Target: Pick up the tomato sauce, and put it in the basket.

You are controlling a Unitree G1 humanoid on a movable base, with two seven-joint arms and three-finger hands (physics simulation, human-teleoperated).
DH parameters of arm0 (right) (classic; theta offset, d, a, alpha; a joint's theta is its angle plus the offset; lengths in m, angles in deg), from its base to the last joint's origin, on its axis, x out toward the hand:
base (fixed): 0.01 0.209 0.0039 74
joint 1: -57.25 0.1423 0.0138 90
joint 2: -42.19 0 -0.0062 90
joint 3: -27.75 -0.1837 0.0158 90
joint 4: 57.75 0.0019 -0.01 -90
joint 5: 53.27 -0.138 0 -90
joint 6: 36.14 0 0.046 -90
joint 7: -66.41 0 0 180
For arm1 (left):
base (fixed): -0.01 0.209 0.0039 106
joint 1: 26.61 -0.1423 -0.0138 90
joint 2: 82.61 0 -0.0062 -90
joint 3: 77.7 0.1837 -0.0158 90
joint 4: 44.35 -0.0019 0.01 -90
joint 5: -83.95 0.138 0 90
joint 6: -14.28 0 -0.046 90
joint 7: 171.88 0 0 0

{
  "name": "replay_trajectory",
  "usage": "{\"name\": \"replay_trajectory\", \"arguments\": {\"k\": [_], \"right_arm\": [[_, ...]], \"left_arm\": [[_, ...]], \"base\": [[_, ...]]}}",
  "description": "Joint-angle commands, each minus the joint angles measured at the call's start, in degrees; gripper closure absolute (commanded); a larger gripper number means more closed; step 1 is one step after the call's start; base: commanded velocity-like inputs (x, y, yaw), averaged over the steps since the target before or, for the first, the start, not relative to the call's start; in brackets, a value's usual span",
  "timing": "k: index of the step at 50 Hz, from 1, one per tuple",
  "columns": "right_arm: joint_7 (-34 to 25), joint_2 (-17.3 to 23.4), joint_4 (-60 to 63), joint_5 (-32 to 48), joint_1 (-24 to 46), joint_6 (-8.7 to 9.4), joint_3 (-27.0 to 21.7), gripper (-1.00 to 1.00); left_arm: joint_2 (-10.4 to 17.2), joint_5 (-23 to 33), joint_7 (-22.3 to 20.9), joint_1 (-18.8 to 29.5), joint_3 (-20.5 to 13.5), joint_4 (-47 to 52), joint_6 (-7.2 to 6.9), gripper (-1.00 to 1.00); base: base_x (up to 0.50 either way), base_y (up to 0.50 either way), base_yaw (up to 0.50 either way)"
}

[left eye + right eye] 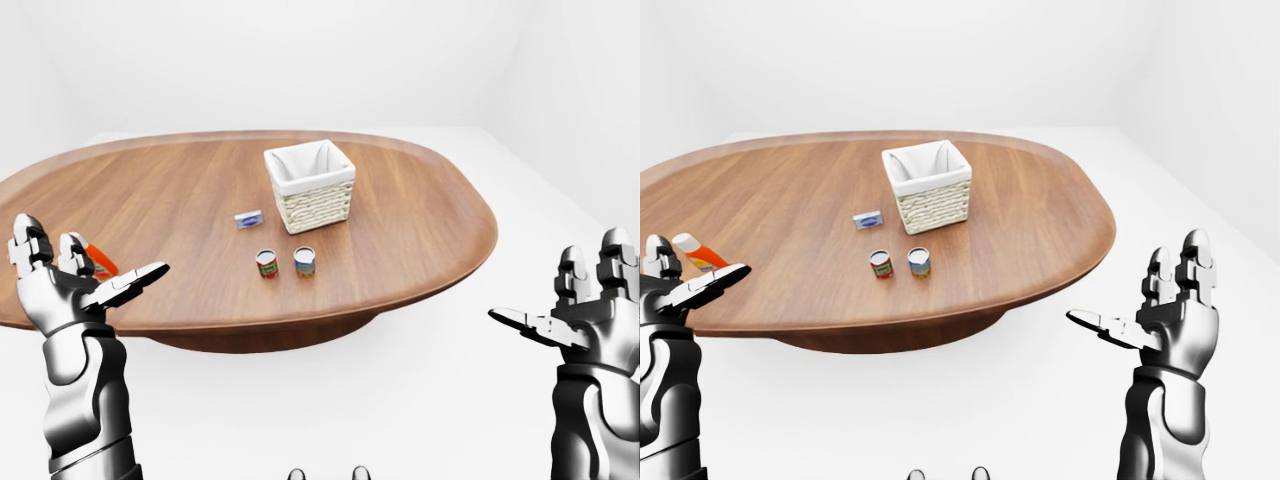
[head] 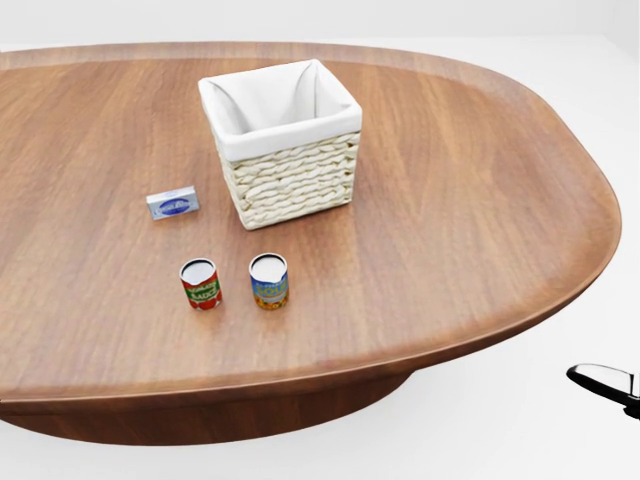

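The tomato sauce (image 2: 200,284) is a small red can standing upright on the round wooden table (image 2: 480,200), near the table's lower edge in the head view. A white-lined wicker basket (image 2: 285,140) stands a short way above and right of it, with nothing visible inside. My left hand (image 1: 75,288) is open and empty at the lower left of the left-eye view, by the table's edge and far from the can. My right hand (image 1: 1155,315) is open and empty at the lower right, off the table. Only its thumb tip (image 2: 605,380) shows in the head view.
A second can (image 2: 268,280) with a blue and yellow label stands just right of the red one. A small blue box (image 2: 172,204) lies left of the basket. An orange and white tube (image 1: 695,251) lies on the table beside my left hand.
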Motion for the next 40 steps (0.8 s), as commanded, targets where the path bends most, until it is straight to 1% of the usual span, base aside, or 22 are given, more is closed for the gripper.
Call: {"name": "replay_trajectory", "arguments": {"k": [1,40], "right_arm": [[-0.15,-0.11,-0.09,0.23,-0.01,0.00,0.20,-1.00],[-0.39,-0.05,-0.37,0.16,-0.07,0.00,0.38,-1.00]], "left_arm": [[-0.06,0.04,-0.13,-0.02,0.07,-0.19,0.00,-1.00],[-0.07,0.11,0.01,0.13,0.28,-0.78,0.00,-1.00]], "base": [[0.31,0.00,0.00],[0.31,0.00,0.00]]}}
